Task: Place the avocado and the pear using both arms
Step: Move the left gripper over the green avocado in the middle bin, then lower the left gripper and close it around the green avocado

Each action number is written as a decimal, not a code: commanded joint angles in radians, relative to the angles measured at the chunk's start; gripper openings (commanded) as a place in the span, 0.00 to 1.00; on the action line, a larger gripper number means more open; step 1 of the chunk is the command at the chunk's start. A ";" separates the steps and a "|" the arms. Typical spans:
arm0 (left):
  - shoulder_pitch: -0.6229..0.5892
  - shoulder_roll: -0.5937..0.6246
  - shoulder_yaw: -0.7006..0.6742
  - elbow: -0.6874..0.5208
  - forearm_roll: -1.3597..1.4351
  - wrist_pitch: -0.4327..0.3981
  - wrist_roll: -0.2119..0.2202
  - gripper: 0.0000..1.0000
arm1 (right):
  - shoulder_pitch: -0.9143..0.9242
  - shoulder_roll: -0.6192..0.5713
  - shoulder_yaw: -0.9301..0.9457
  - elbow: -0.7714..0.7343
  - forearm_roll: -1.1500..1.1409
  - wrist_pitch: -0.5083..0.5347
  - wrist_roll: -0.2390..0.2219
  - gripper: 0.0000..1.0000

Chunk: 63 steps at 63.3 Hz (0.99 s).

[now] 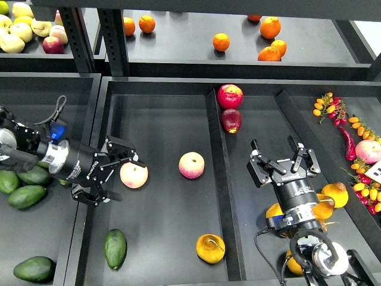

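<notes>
The dark green avocado (115,248) lies in the near left of the middle tray. The yellow-orange pear (210,248), with a thin brown stem, lies in the same tray at the near right. My left gripper (122,177) reaches in from the left, well beyond the avocado. It is open, with a pink-and-cream peach (135,176) right at its fingertips. My right gripper (275,150) is open and empty over the right tray, beyond and to the right of the pear.
A second peach (191,165) lies mid-tray. Two red apples (230,107) sit by the divider (218,179). More avocados (27,196) fill the left tray. Yellow fruits (335,193) lie around my right arm. Chilies and small tomatoes (357,131) are at right, oranges (221,42) on the shelf.
</notes>
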<state>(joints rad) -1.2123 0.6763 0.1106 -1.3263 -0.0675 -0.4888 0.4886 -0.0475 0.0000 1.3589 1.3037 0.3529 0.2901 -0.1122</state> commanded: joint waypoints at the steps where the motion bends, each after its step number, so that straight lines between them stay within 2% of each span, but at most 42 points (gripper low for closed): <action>1: -0.091 -0.066 0.118 -0.005 0.000 0.000 0.000 1.00 | -0.002 0.000 0.000 0.000 0.000 0.001 0.000 1.00; 10: -0.170 -0.149 0.224 0.006 0.003 0.021 0.000 1.00 | -0.002 0.000 0.002 0.000 0.000 0.001 0.000 1.00; 27: -0.170 -0.261 0.323 0.007 0.025 0.122 0.000 1.00 | 0.002 0.000 0.003 0.000 0.026 0.006 0.000 1.00; 47: -0.164 -0.313 0.440 0.009 0.025 0.174 0.000 1.00 | 0.008 0.000 0.006 0.003 0.044 0.009 0.002 1.00; 63: -0.165 -0.328 0.474 0.038 0.026 0.196 0.000 1.00 | 0.009 0.000 0.009 0.009 0.046 0.011 0.002 1.00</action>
<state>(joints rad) -1.3763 0.3598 0.5647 -1.3010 -0.0419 -0.3026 0.4887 -0.0383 0.0000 1.3684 1.3120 0.3986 0.3003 -0.1102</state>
